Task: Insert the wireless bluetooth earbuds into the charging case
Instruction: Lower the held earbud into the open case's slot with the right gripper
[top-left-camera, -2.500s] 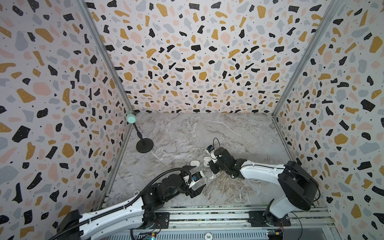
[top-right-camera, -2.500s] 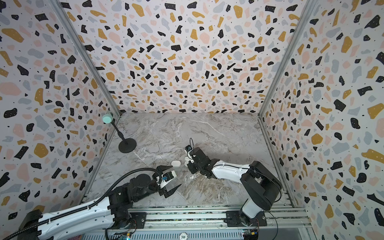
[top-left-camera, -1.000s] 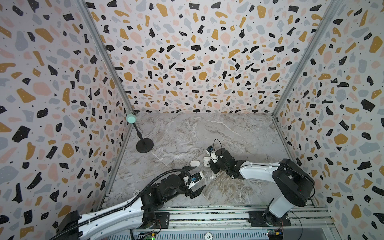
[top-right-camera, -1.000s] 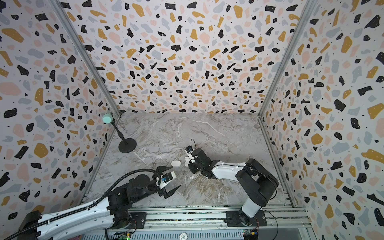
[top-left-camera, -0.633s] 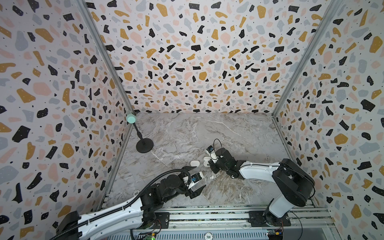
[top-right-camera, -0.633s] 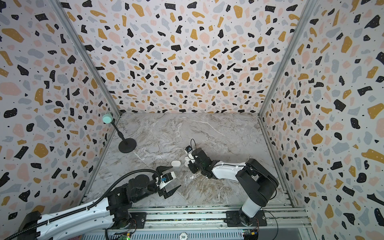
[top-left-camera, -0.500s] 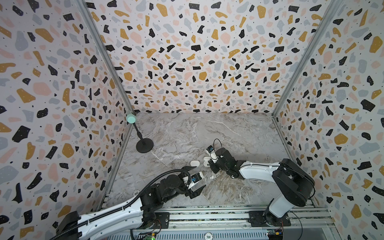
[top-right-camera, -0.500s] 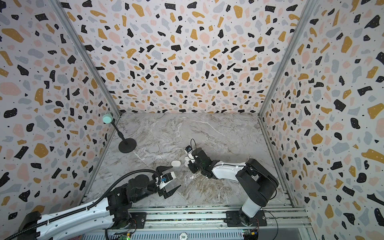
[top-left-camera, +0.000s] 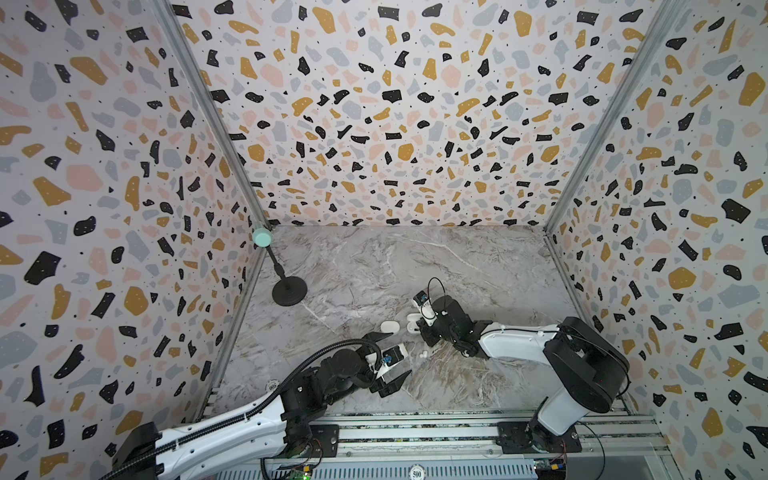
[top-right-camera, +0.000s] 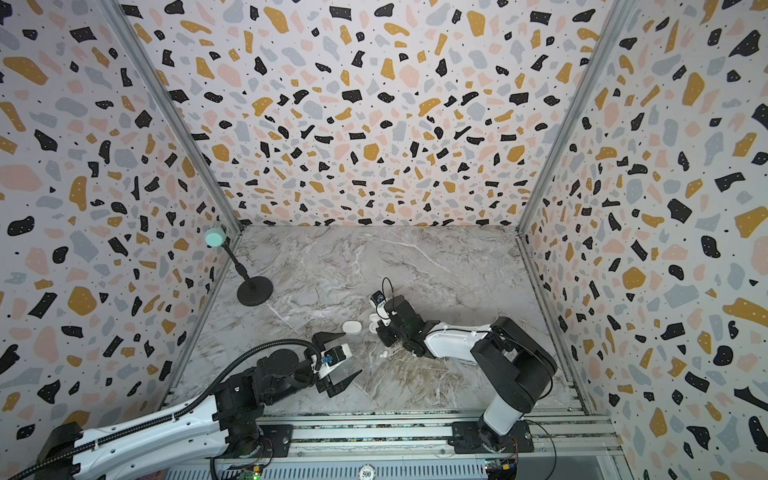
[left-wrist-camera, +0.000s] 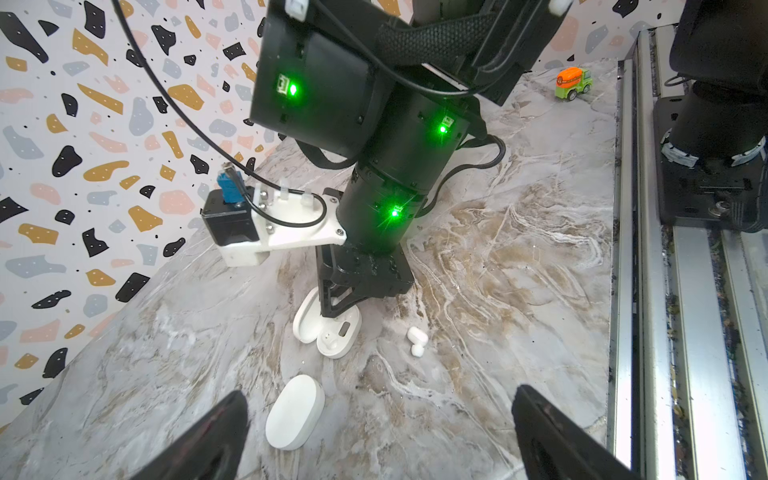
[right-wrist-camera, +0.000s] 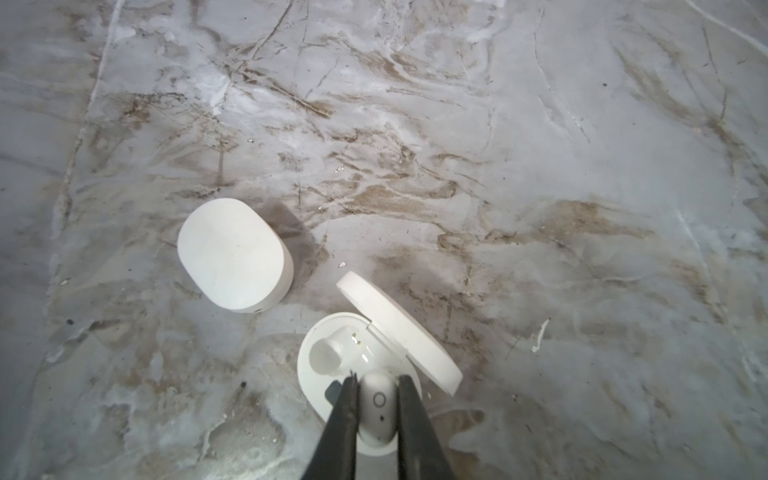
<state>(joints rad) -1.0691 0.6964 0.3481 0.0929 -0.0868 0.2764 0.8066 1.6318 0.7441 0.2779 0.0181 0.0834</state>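
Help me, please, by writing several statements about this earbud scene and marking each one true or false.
1. The right gripper is shut on an earbud over the open case. True.
2. The left gripper grips the closed case. False: it is open and holds nothing; that case lies free on the table.
3. Both cases have their lids raised. False: only one is open.
4. A loose earbud lies on the table beside the open case. True.
5. The open case's other pocket already holds an earbud. False: it is empty.
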